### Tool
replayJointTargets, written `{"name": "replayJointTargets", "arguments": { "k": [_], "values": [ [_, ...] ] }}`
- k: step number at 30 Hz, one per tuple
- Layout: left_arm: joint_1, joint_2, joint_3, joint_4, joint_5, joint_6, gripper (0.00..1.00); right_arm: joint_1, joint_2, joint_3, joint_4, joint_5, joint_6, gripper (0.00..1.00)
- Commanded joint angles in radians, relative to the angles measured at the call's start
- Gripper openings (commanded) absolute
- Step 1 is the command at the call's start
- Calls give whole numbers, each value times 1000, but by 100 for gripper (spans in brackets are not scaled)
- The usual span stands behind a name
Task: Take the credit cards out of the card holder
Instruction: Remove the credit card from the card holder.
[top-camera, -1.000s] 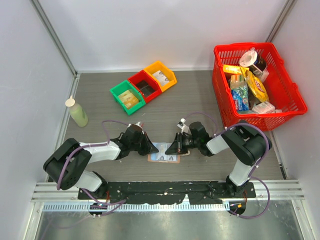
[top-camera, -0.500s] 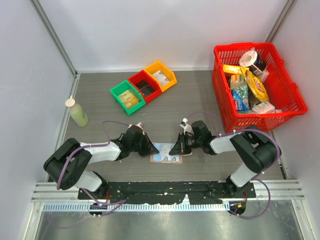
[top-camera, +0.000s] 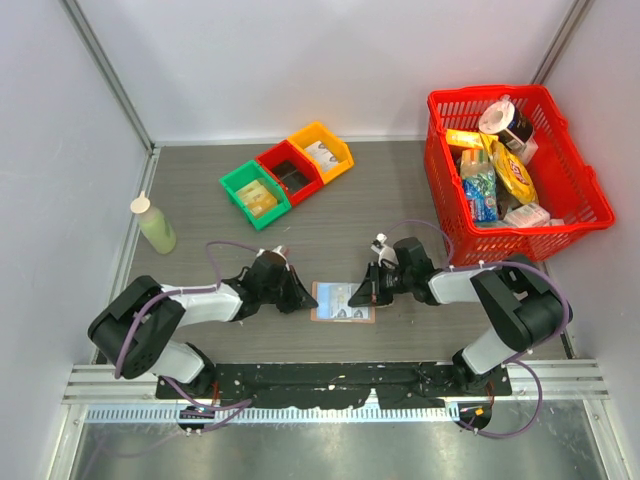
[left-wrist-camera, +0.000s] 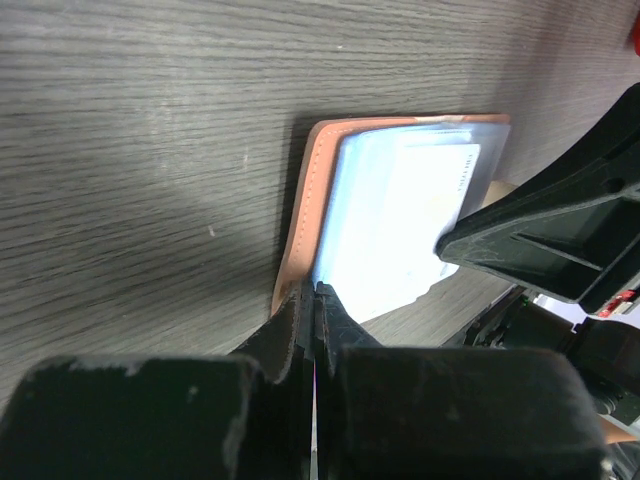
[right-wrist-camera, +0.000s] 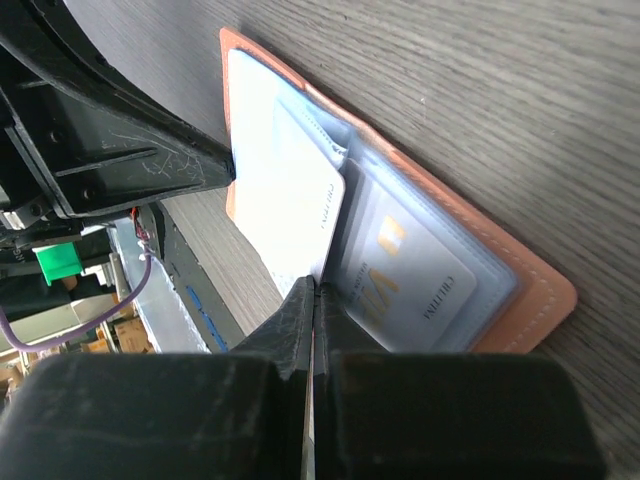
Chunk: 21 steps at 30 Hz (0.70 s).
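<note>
I'm looking down on the grey wood-grain table (top-camera: 400, 190), which fills the middle of the overhead view. The red basket (top-camera: 487, 92) sits upper right, packed with groceries. The left arm (top-camera: 190, 305) reaches in from lower left, and the right arm (top-camera: 500, 290) from lower right, both low over the table and pointed at each other. Upper centre-left there's a diagonal row of bins: green bin (top-camera: 235, 184), red bin (top-camera: 270, 156), yellow bin (top-camera: 300, 133), touching side by side. A pale green bottle (top-camera: 155, 225) stands upright at far left, well apart from everything. The card holder (top-camera: 343, 302) lies open and flat on the table, lower centre, right between the two grippers. The left gripper (top-camera: 300, 297) has its jaws pressed together, and on its wrist view the tips sit on the holder's near tan edge (left-wrist-camera: 305, 200). The right gripper (top-camera: 358, 297) is closed tight too. On its own wrist view the tips meet the edge of a white credit card (right-wrist-camera: 290, 200) lying over one half of the holder. I can't tell whether that card is actually pinched. A second credit card (right-wrist-camera: 410, 285), with a small yellow mark, sits under the clear pocket on the other half.
</note>
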Motion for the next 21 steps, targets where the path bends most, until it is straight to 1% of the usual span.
{"name": "replayJointTargets", "arguments": {
  "k": [1, 3, 5, 8, 11, 15, 18, 21],
  "values": [
    [5, 7, -7, -74, -29, 45, 0, -19, -22, 11, -24, -1, -38, 1],
    [3, -14, 6, -88, -20, 48, 1, -19, -19, 17, -20, -16, -41, 1],
    [-7, -48, 35, -121, -20, 63, 5, -19, -16, 20, -28, -19, -49, 1],
    [-39, -94, 118, -178, -41, 94, 10, -19, -8, 24, -28, -30, -57, 1],
    [-67, -63, 177, -190, -48, 120, 12, -19, 1, 31, -28, -39, -60, 1],
    [-84, 46, 235, -178, -28, 146, 11, -19, 7, 38, -36, -45, -66, 1],
    [-93, 124, 252, -161, -26, 160, 8, -19, 7, 43, -43, -42, -69, 1],
    [-92, 168, 229, -140, -34, 137, 2, -19, -6, 35, -33, -25, -55, 1]
  ]
}}
